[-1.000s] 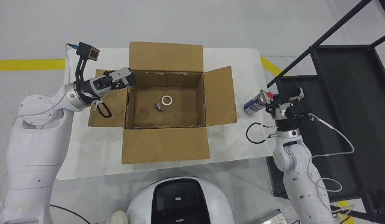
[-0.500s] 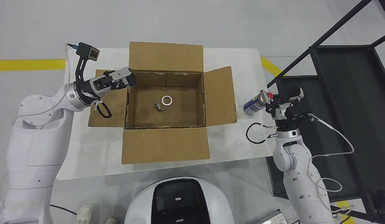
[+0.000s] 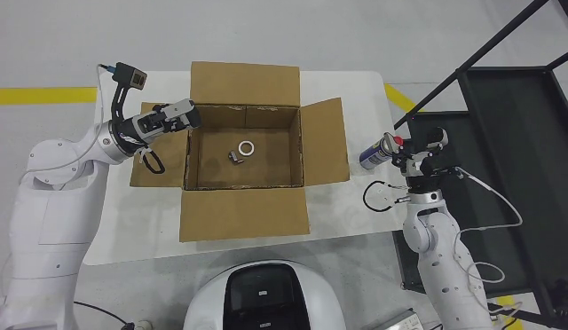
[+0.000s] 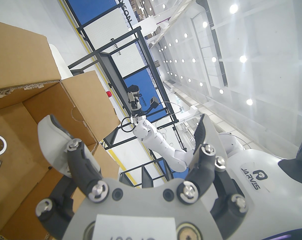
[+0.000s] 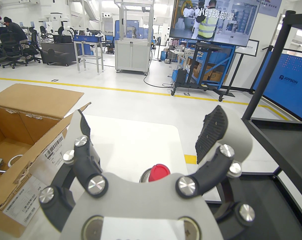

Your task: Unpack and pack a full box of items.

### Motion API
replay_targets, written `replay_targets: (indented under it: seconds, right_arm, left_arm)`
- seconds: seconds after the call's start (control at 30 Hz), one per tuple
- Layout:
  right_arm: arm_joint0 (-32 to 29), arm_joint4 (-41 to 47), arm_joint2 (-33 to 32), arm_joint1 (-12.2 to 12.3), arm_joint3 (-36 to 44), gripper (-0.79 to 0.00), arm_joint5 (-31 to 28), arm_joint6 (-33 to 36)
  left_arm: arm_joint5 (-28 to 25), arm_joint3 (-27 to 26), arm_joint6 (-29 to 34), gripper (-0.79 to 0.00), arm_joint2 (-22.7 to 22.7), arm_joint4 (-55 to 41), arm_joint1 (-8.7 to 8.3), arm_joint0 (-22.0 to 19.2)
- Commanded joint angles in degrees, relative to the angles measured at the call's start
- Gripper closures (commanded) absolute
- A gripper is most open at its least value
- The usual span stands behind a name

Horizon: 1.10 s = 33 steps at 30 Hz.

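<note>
Cardboard flaps folded outward keep the brown cardboard box open on the white table. Only a white ring and a small metal part lie inside, so unpacking looks nearly done. The left gripper hangs at the box's left wall with its fingers spread and empty, probably ready to reach in. The right gripper, also spread and empty, sits just beside the blue spray can with a red cap, which stands on the table to the right of the box. Nothing has shifted since a second ago.

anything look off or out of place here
Nothing stands out. The cardboard box sits square with flaps open, only ragged tape scraps along its rim. A ring and small metal part lie inside; a spray can stands on the table beside it.
</note>
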<state>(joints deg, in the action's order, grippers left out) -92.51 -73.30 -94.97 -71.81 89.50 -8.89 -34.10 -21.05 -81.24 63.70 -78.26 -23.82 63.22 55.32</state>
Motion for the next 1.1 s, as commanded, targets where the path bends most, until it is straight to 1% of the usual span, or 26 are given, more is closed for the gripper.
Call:
replay_targets:
  seconds: [0.0, 0.3, 0.37, 0.5, 0.7, 0.77, 0.83, 0.87, 0.93, 1.07]
  right_arm:
    - [0.00, 0.00, 0.00, 0.00, 0.00, -0.785, 0.00, 0.00]
    - [0.08, 0.04, 0.04, 0.01, 0.20, -0.785, -0.19, 0.28]
    - [0.80, 0.53, 0.14, 0.14, 1.80, -0.785, -2.47, 3.47]
    - [2.89, -5.38, 0.32, 0.72, 5.52, -0.785, -4.73, 10.41]
    - [6.75, -5.68, 3.56, 1.01, 9.76, -0.785, -11.32, 22.53]
    - [8.37, -5.87, 4.86, 0.99, 10.52, -0.785, -12.04, 24.52]
    - [9.66, -4.25, 6.04, 0.93, 11.12, -0.785, -13.19, 27.04]
    - [10.13, -3.21, 6.51, 0.90, 11.52, -0.785, -13.78, 28.09]
    - [10.74, 1.53, 7.31, 0.83, 11.78, -0.785, -16.15, 31.22]
    - [10.74, 1.53, 7.31, 0.83, 11.78, -0.785, -16.15, 31.22]
  left_arm:
    - [0.00, 0.00, 0.00, -0.785, 0.00, 0.00, 0.00, 0.00]
    - [0.00, 0.00, 0.00, -0.785, 0.00, 0.00, 0.00, 0.00]
    - [0.00, 0.00, 0.00, -0.785, 0.00, 0.00, 0.00, 0.00]
    - [0.00, 0.00, 0.00, -0.785, 0.00, 0.00, 0.00, 0.00]
    - [0.00, 0.00, 0.00, -0.785, 0.00, 0.00, 0.00, 0.00]
    - [0.00, 0.00, 0.00, -0.785, 0.00, 0.00, 0.00, 0.00]
    - [0.00, 0.00, 0.00, -0.785, 0.00, 0.00, 0.00, 0.00]
    - [0.00, 0.00, 0.00, -0.785, 0.00, 0.00, 0.00, 0.00]
    - [0.00, 0.00, 0.00, -0.785, 0.00, 0.00, 0.00, 0.00]
    - [0.00, 0.00, 0.00, -0.785, 0.00, 0.00, 0.00, 0.00]
